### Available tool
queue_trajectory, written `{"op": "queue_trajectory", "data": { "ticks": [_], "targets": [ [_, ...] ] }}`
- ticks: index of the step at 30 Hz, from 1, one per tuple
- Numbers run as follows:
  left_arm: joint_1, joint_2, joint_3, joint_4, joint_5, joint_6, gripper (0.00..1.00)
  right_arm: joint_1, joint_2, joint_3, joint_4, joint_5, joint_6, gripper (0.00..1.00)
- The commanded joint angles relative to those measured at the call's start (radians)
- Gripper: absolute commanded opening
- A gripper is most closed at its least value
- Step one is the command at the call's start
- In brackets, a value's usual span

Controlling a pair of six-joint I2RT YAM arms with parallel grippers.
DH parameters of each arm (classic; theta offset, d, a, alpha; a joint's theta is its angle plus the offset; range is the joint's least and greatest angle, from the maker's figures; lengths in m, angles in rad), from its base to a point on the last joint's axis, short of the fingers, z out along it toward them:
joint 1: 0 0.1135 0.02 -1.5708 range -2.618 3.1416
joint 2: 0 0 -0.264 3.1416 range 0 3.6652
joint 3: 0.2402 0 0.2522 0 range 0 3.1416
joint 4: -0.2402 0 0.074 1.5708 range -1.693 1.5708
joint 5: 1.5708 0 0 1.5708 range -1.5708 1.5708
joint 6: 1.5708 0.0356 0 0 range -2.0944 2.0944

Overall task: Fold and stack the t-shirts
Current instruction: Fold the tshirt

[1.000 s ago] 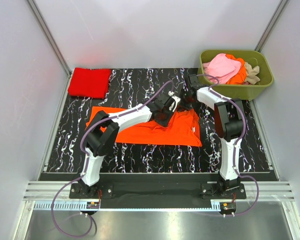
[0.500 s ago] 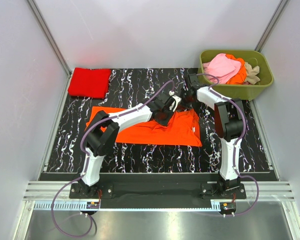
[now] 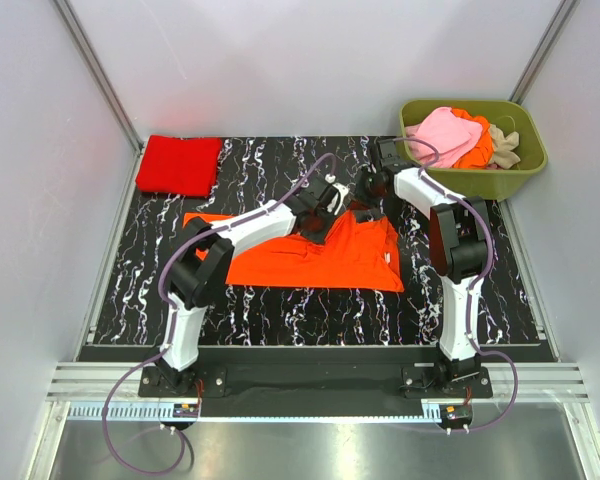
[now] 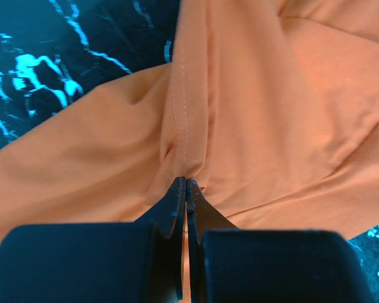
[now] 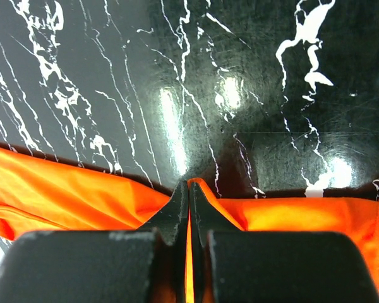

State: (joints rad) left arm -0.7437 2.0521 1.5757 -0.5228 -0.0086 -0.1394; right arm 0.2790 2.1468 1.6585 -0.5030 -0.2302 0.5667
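Observation:
A bright orange t-shirt (image 3: 320, 258) lies spread on the black marbled table, its far edge lifted. My left gripper (image 3: 325, 205) is shut on a stitched fold of this shirt (image 4: 240, 113), pinched at the fingertips (image 4: 187, 183). My right gripper (image 3: 368, 188) is shut on the shirt's far edge (image 5: 69, 196), held just above the table. A folded red t-shirt (image 3: 180, 165) lies at the far left corner. Pink (image 3: 446, 135), orange (image 3: 480, 150) and beige (image 3: 504, 146) shirts are heaped in the tub.
The olive-green tub (image 3: 520, 172) stands at the far right corner beside my right arm. Grey walls enclose the table (image 3: 280, 170) on three sides. Bare marbled surface (image 5: 240, 76) lies beyond the shirt's far edge.
Both grippers have moved toward the far side, pulling the orange shirt's far edge up and back. The shirt's left part has shifted and narrowed a little.

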Motion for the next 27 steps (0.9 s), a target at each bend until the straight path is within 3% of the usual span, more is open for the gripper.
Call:
{"op": "queue_trajectory", "data": {
  "ticks": [1,9,27],
  "targets": [
    [0.01,-0.063,0.014,0.017,-0.016,-0.003,0.0,0.008,-0.025,0.049,0.003,-0.011,-0.021,0.0],
    [0.029,-0.072,0.006,0.018,0.058,-0.017,0.0,0.008,-0.036,0.029,0.006,-0.017,-0.011,0.0],
    [0.043,-0.168,-0.094,0.0,0.134,0.023,0.0,0.009,-0.341,-0.302,0.057,0.109,0.082,0.0]
  ]
}}
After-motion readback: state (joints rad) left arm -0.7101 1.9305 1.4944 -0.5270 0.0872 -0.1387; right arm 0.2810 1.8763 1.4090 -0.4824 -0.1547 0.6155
